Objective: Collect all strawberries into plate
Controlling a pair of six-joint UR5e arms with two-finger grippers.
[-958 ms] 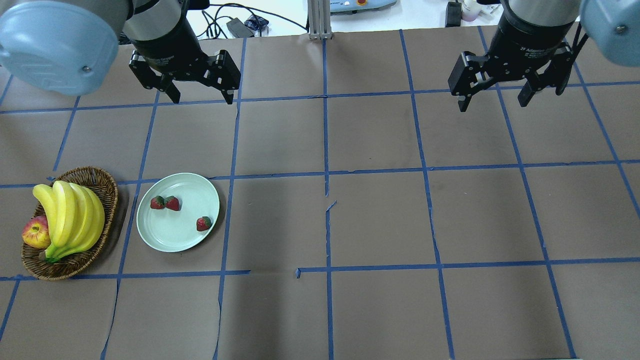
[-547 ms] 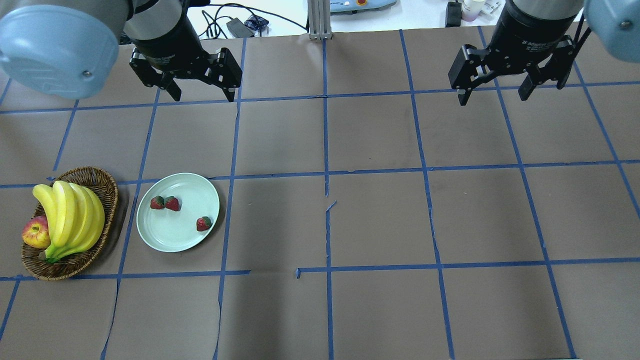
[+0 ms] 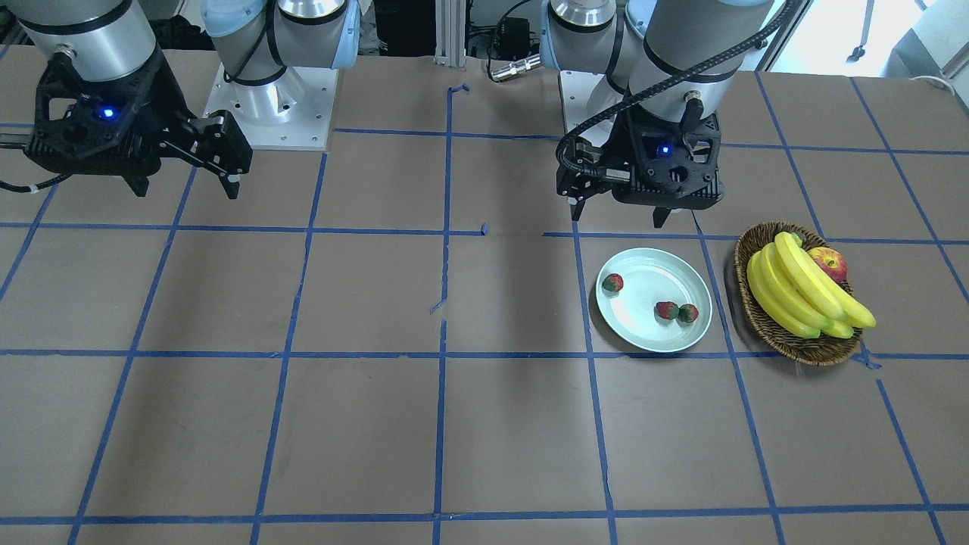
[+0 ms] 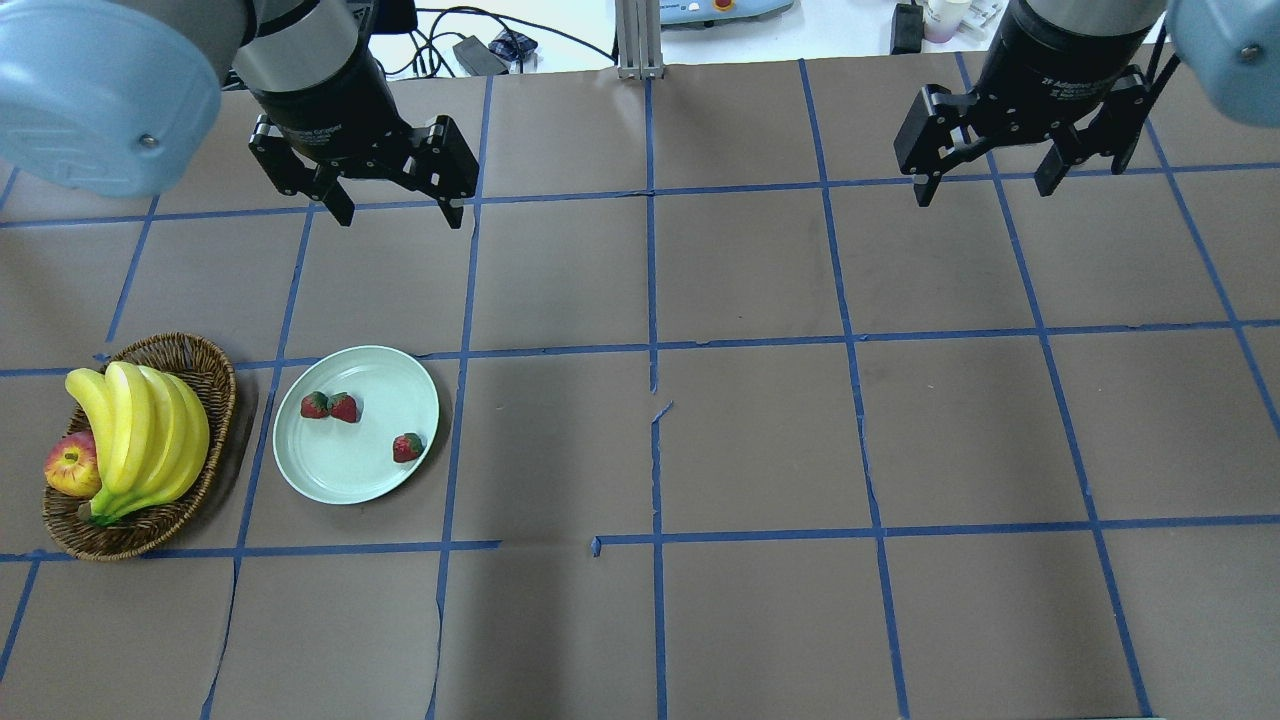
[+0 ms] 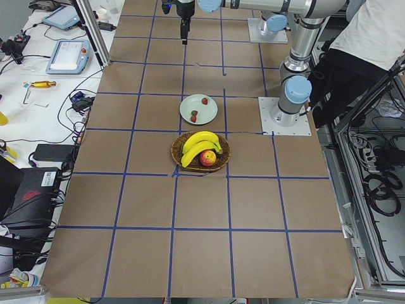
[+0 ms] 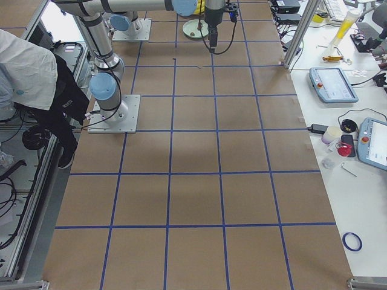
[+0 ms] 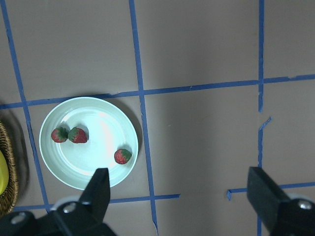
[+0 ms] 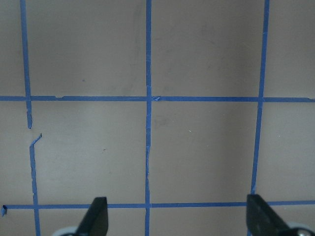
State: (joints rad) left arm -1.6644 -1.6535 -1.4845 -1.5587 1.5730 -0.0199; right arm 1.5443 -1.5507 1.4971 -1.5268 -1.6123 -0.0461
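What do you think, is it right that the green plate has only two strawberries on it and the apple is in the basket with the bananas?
Not quite. The green plate has three strawberries on it, not two, as the overhead view shows. The apple is in the basket with the bananas, just as you said.

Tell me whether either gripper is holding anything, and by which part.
Nothing is held. The left gripper and right gripper are both open and empty; the three strawberries lie on the plate.

Three strawberries (image 4: 343, 407) on the plate (image 4: 350, 468), basket (image 4: 223, 385) just beside it.
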